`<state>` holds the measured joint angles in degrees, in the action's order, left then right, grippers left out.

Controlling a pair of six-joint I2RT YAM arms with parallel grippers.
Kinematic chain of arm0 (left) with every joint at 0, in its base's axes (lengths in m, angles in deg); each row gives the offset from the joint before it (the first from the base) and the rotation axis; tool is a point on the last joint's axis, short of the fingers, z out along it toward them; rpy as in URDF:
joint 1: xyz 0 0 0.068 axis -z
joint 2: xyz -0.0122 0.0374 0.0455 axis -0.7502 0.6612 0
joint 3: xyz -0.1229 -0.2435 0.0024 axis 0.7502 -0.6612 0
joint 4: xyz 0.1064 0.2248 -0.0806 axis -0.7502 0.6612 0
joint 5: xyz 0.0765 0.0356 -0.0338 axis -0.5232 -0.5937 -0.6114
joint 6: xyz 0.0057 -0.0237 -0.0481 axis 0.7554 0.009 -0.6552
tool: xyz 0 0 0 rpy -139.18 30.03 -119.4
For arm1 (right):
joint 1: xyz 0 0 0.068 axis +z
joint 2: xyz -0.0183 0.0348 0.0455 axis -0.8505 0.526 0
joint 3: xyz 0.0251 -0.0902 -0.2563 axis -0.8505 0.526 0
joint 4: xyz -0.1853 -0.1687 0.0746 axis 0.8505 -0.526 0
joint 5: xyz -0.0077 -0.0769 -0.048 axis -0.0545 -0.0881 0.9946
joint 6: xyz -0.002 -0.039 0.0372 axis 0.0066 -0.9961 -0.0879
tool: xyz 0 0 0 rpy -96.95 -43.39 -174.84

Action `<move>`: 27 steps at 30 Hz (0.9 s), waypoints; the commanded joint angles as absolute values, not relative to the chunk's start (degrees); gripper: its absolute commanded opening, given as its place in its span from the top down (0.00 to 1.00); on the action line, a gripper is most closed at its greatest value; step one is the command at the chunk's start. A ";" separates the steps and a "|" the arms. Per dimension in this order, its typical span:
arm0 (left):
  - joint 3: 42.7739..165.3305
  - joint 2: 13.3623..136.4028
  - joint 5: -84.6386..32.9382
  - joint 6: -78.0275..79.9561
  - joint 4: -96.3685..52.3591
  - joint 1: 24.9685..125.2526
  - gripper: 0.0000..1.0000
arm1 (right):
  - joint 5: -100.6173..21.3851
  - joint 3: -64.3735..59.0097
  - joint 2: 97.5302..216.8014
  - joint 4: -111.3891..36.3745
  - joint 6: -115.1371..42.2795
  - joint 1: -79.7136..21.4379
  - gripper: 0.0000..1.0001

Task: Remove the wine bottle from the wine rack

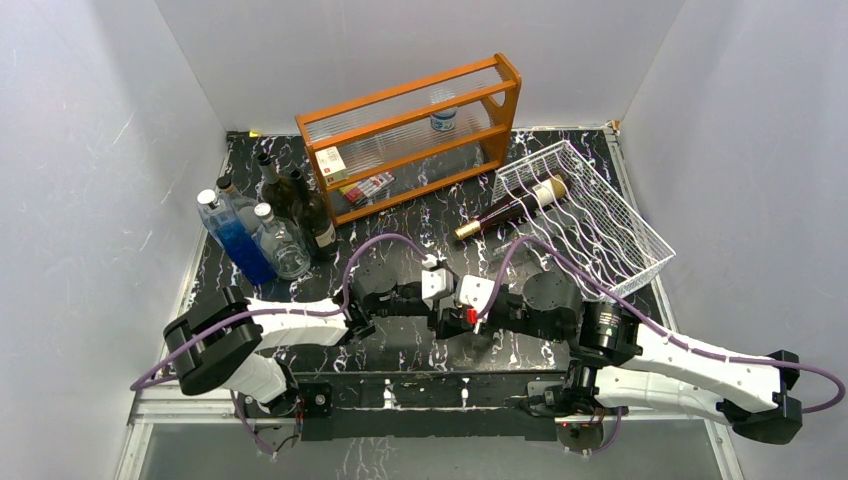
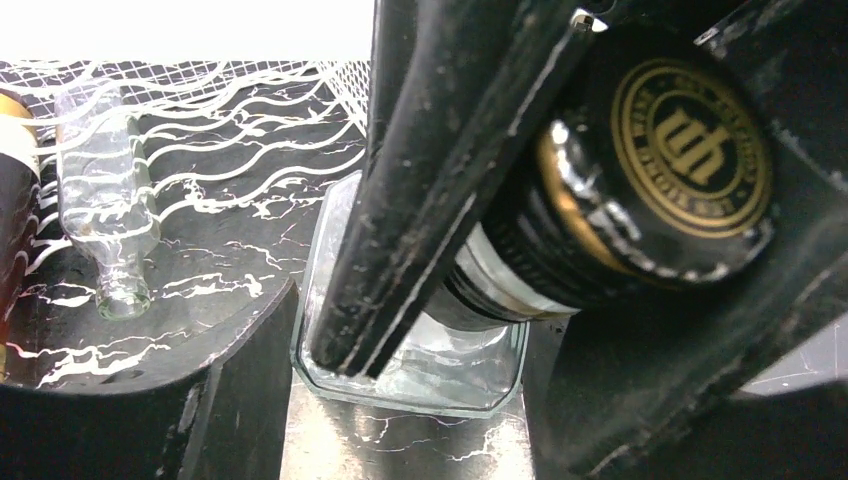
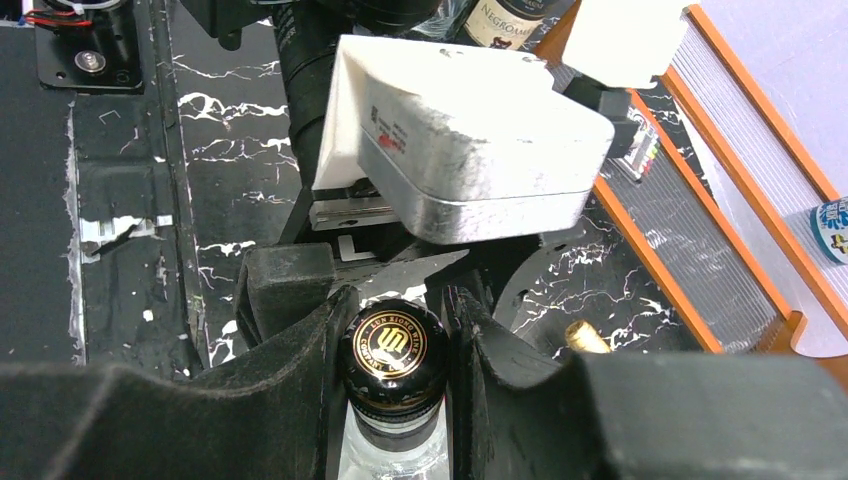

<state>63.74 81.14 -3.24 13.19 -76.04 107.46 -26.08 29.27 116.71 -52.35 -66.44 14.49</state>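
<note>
From table [image 1: 440, 210] centre: wine rack [image 1: 650, 262] at two o'clock, shelf [image 1: 508, 95] at twelve, standing bottles [image 1: 275, 215] at ten. The wine bottle [image 1: 515, 207] lies across the rack's nine o'clock edge.

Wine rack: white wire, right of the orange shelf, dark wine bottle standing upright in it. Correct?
No: the wine bottle lies on its side in the wine rack, gold neck past its edge; the top external view shows it. White wire, right of the orange shelf: correct.
</note>
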 commanded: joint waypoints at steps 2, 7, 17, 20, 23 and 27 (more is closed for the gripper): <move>61.76 76.59 -9.17 12.89 -80.62 107.92 0.58 | -26.48 25.45 115.61 -47.38 -67.05 14.95 0.53; 57.29 68.39 -15.31 11.49 -76.90 107.94 0.70 | -24.35 25.41 115.33 -46.02 -65.79 14.95 0.02; 64.97 49.82 -38.68 6.63 -35.71 108.00 0.84 | -15.73 23.68 114.09 -43.89 -65.60 14.95 0.02; 68.49 45.74 -47.92 4.14 -24.94 107.77 0.85 | -13.20 24.56 112.82 -43.91 -65.75 14.95 0.02; 71.66 42.89 -56.56 2.09 -17.29 107.68 0.83 | -10.64 26.35 111.45 -42.38 -65.77 14.94 0.02; 73.67 39.58 -65.89 1.48 -11.75 107.42 0.85 | -8.89 27.22 111.02 -41.96 -65.46 14.95 0.02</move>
